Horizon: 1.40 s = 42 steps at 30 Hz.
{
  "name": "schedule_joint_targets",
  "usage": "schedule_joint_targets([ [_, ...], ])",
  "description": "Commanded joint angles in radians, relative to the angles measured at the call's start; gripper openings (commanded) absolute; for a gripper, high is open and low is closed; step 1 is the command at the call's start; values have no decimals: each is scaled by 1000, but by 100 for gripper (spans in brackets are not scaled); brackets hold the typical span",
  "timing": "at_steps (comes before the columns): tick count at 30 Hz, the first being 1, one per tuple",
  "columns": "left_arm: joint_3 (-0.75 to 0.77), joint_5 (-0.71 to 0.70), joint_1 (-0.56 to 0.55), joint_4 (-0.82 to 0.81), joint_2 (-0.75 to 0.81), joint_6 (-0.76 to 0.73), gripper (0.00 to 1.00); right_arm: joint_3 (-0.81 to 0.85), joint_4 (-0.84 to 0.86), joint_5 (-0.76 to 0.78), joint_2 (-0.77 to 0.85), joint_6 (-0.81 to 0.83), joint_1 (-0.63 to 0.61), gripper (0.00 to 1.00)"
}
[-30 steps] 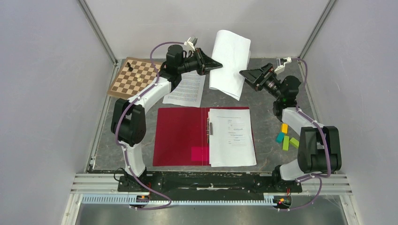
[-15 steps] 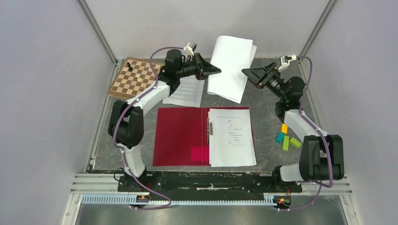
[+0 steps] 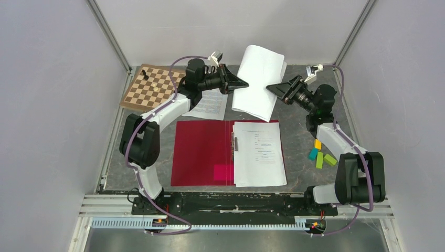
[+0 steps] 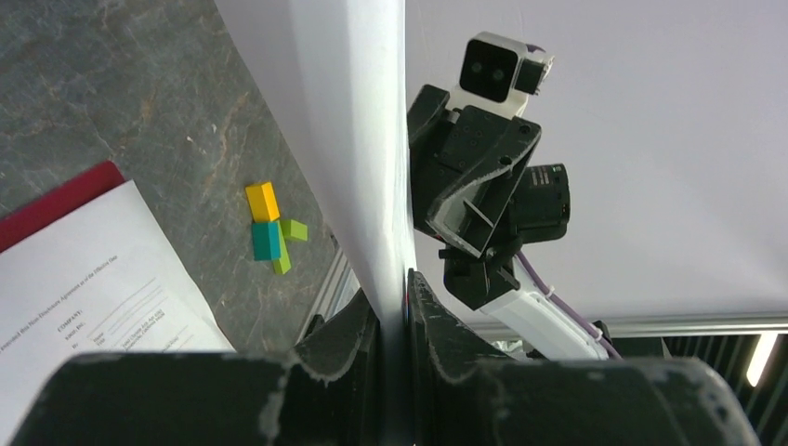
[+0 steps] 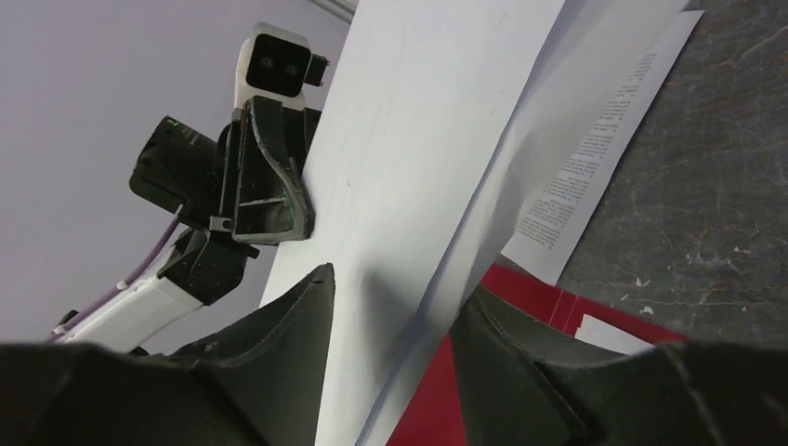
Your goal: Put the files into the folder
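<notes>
My left gripper (image 3: pixel 243 82) is shut on the left edge of some white files (image 3: pixel 260 79) and holds them in the air above the back of the table. In the left wrist view the jaws (image 4: pixel 394 290) pinch the sheets (image 4: pixel 353 139). My right gripper (image 3: pixel 269 88) is open, with the sheets' right edge between its fingers (image 5: pixel 395 293). The red folder (image 3: pixel 202 152) lies open near the front. A stack of printed files (image 3: pixel 260 153) rests on its right half. Another printed sheet (image 3: pixel 211 103) lies flat behind the folder.
A brown-and-white chessboard (image 3: pixel 151 87) with a dark piece lies at the back left. Yellow, teal and green blocks (image 3: pixel 320 153) sit at the right beside my right arm. Grey walls close in the table on three sides.
My right gripper has moved left, so that its open fingers now stand around the held sheets' right edge. The left gripper and the sheets have shifted slightly toward the front.
</notes>
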<state>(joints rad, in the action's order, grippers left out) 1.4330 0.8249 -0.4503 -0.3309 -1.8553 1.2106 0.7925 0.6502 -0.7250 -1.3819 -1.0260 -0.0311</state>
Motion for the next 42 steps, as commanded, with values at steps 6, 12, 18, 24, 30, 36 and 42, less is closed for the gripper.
schedule_joint_targets([
  [6,-77,45,-24,14,83,-98,20,30,-72,18,26,91,-21,38],
  [12,-78,-53,-54,329,127,-333,31,65,-263,45,33,228,-43,6],
  [18,-144,-548,-99,765,260,-584,54,137,-584,131,68,435,-135,0],
  [24,-385,-880,-103,802,443,-556,61,143,-710,204,155,473,-270,0],
  [30,-543,-1020,-104,827,545,-434,43,183,-737,231,193,433,-374,0],
  [36,-622,-1027,-105,825,515,-312,19,249,-742,263,183,386,-514,0],
  [42,-644,-1050,-107,834,455,-264,7,129,-776,269,196,403,-486,0],
])
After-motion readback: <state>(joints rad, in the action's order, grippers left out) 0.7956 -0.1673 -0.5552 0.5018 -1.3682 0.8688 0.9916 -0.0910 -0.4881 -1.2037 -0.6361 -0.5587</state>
